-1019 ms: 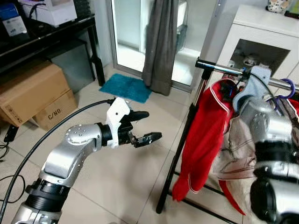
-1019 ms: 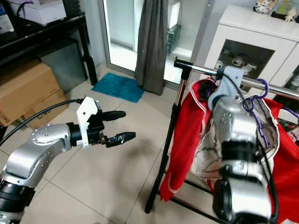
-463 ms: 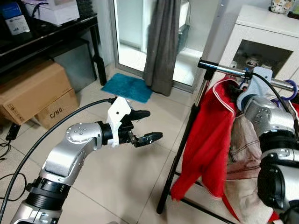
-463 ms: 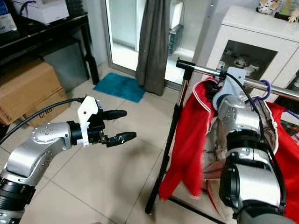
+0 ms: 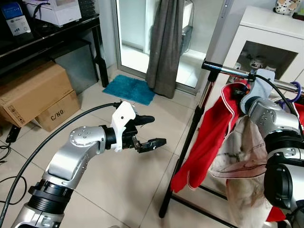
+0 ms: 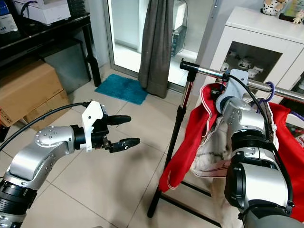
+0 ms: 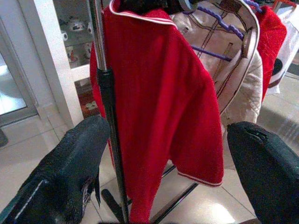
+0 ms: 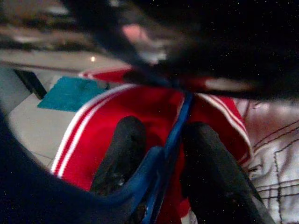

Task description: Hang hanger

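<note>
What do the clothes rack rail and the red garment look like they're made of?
Rail: likely metal, a shiny silvery tube with a black end cap. Red garment: soft fabric, matte, draping in folds, with white trim along its edges; the exact cloth can't be told.

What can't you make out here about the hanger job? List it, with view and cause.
- Right tool: hidden behind the right arm's wrist in the eye views.
- Blue hanger: the right wrist view shows it between the fingers; its hook is lost in dark blur above.
- Rail: its far end is cut off by the eye views' right edge.
- Cabinet contents: too small to identify.
</note>
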Controlling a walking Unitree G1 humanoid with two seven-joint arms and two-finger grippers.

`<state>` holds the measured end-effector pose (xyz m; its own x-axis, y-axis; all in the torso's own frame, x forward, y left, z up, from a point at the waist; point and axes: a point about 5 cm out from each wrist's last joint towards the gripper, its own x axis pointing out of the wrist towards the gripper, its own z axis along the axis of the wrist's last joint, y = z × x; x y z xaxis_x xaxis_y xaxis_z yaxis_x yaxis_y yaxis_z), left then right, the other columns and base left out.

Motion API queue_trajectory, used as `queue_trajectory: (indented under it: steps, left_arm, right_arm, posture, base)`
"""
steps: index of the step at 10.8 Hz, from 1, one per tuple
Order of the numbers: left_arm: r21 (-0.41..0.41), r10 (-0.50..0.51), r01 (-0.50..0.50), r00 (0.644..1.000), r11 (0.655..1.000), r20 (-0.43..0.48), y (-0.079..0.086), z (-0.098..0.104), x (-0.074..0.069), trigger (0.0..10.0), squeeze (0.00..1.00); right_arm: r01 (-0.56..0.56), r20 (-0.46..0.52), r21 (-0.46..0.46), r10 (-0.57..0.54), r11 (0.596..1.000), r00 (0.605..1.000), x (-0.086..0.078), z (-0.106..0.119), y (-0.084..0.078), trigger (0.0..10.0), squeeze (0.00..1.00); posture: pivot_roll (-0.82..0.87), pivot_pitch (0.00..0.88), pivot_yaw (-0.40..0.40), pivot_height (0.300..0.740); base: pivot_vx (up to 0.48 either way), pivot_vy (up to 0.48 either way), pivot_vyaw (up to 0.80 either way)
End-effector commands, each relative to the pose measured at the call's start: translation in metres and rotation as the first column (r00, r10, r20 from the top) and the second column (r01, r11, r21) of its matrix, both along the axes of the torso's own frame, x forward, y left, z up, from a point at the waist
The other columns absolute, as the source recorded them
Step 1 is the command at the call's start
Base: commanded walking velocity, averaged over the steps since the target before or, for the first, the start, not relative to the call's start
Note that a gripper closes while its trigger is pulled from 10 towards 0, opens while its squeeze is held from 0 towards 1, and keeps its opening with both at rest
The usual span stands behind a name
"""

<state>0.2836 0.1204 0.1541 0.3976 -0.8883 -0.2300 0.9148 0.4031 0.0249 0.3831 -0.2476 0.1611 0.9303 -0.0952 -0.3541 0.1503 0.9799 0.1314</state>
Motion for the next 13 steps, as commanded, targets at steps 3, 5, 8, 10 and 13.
queue_trajectory:
  steps: [3,5,8,10,13]
  left_arm:
    - [0.015,0.011,-0.011,0.999,1.0,0.031,-0.001,0.003,0.003,10.0,0.0]
    - [0.004,0.057,-0.057,0.997,0.998,0.054,0.001,0.006,0.008,10.0,0.0]
    - [-0.024,0.155,-0.154,0.985,0.988,0.073,0.005,0.007,0.012,10.0,0.0]
    - [-0.059,0.208,-0.204,0.976,0.977,0.071,0.006,0.006,0.012,10.0,0.0]
    - [-0.114,0.217,-0.209,0.974,0.971,0.061,0.001,0.008,0.009,10.0,0.0]
  right_arm:
    - [0.001,-0.051,0.014,0.0,1.0,0.999,-0.003,-0.011,-0.005,0.0,0.0]
    - [-0.032,0.016,-0.021,0.033,0.999,0.999,-0.001,-0.002,-0.004,0.0,0.0]
    - [-0.128,0.116,-0.043,0.132,0.991,0.984,-0.008,0.006,0.007,0.0,0.0]
    - [-0.192,0.159,-0.088,0.204,0.977,0.966,-0.016,0.009,0.017,0.0,0.0]
    - [-0.189,0.237,-0.114,0.211,0.975,0.948,-0.025,0.031,0.01,0.0,0.0]
  posture:
    - [-0.14,0.0,-0.064,0.74]
    - [-0.13,0.0,-0.068,0.74]
    - [-0.14,0.0,-0.052,0.74]
    - [-0.14,0.0,-0.045,0.74]
    - [-0.15,0.0,-0.046,0.74]
  base:
    - [0.0,0.0,0.0]
    - [0.0,0.0,0.0]
    - [0.0,0.0,0.0]
    - [0.0,0.0,0.0]
    - [0.0,0.0,0.0]
